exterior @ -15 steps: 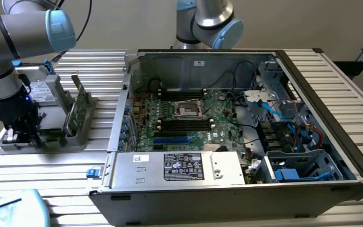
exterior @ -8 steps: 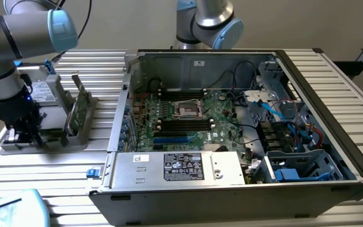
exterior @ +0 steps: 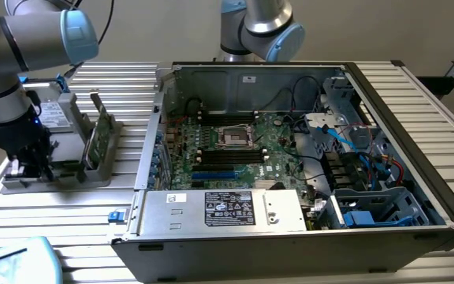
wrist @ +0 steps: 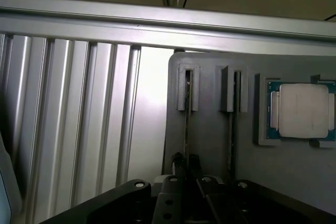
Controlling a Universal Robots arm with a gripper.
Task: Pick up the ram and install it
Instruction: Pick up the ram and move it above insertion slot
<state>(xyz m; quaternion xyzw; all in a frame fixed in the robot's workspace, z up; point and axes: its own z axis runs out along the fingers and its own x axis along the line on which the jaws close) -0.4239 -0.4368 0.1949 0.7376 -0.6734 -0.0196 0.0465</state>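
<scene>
Gripper (wrist: 186, 159) jaws sit nearly together, seemingly clamped on the ram (wrist: 187, 114), which stands edge-up in 1 slot of the grey holder (exterior: 69, 182), at 9 o'clock from the open computer case (exterior: 306, 251).

Two ram sticks (wrist: 187, 129), one silver processor chip (wrist: 304, 111), one grey holder (wrist: 210, 140) — and one open computer case (exterior: 211, 254).

The silver-grey tubular robot arm (exterior: 6, 47) has pale blue caps (exterior: 78, 26) at its fat joints and thin black cables (exterior: 106, 16) trailing off it. Its black gripper (wrist: 186, 162) is blocky, dotted with small round silver screw heads (wrist: 139, 184).
</scene>
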